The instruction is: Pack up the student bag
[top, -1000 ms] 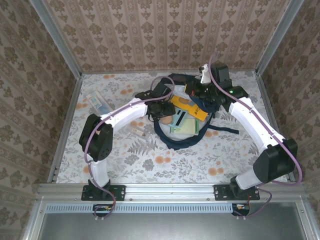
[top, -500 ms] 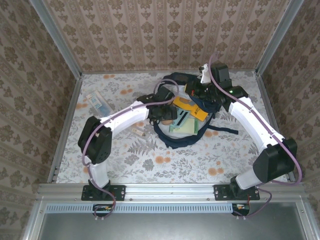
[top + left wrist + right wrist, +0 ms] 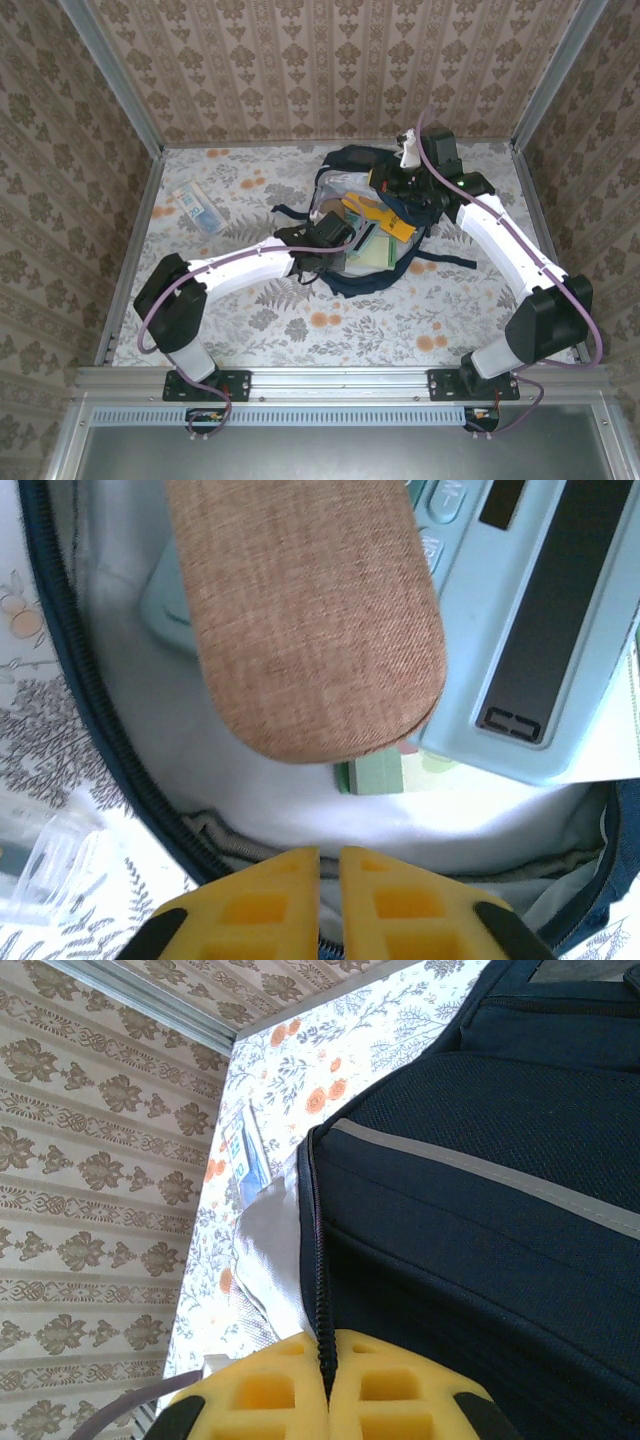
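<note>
1. plainly, the student bag (image 3: 352,287) lies open on the table, centre to just right of it; it is soft, floppy fabric, partly filled.
2. the right gripper (image 3: 327,1360) is clamped on its zipper edge, likely the firmest hold.
3. the left gripper (image 3: 330,858) hovers over the near rim, fingers together, empty.
4. the bag would probably sag, so it is better lifted by the rim than the thin lining.
</note>
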Controlling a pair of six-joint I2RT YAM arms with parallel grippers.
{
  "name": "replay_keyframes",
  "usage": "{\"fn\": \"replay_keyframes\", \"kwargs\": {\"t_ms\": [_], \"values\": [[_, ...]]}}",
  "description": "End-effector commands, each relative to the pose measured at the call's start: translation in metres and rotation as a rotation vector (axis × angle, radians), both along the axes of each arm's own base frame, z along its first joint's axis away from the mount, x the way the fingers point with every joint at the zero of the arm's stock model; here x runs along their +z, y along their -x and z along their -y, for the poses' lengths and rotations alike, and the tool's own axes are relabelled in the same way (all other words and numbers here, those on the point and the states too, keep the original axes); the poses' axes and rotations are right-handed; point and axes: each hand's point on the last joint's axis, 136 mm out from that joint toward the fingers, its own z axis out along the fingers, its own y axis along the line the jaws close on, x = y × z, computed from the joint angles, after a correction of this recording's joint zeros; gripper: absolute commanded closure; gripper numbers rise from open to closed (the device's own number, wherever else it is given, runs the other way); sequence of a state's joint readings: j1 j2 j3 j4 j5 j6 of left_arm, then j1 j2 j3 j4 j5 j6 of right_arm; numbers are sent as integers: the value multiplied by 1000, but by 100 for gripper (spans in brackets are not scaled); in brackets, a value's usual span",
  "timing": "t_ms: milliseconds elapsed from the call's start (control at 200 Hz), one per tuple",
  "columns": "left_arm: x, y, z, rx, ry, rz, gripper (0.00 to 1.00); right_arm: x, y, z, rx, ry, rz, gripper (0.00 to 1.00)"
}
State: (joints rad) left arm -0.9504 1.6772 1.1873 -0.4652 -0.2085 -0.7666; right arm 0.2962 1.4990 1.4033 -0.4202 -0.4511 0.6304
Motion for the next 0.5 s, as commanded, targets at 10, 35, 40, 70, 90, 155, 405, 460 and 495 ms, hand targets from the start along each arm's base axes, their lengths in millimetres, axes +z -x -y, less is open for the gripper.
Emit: {"fn": "replay_keyframes", "kwargs": {"t_ms": [10, 35, 40, 70, 90, 155, 405, 460, 495], "values": [[-3, -15, 9, 27, 12, 26, 89, 17, -7, 0, -6, -37, 59, 100], [-3, -19, 9, 35, 11, 31, 90, 18, -7, 0, -4, -38, 61, 100], [-3, -21, 8, 37, 11, 32, 90, 18, -7, 0, -5, -37, 61, 100], [-4, -26, 7, 46, 10, 34, 91, 18, -7, 0, -5, -36, 60, 100], [-5, -29, 6, 55, 12, 33, 92, 18, -6, 0, -4, -36, 62, 100], [-6, -41, 2, 80, 20, 33, 92, 18, -6, 1, -6, -33, 60, 100], [0, -84, -3, 128, 47, 56, 92, 17, -3, 1, -4, -31, 58, 100], [0, -94, -4, 141, 56, 57, 92, 15, -3, 1, -3, -30, 55, 100], [-1, -101, -5, 153, 62, 59, 92, 15, -3, 1, -3, -30, 54, 100]]}}
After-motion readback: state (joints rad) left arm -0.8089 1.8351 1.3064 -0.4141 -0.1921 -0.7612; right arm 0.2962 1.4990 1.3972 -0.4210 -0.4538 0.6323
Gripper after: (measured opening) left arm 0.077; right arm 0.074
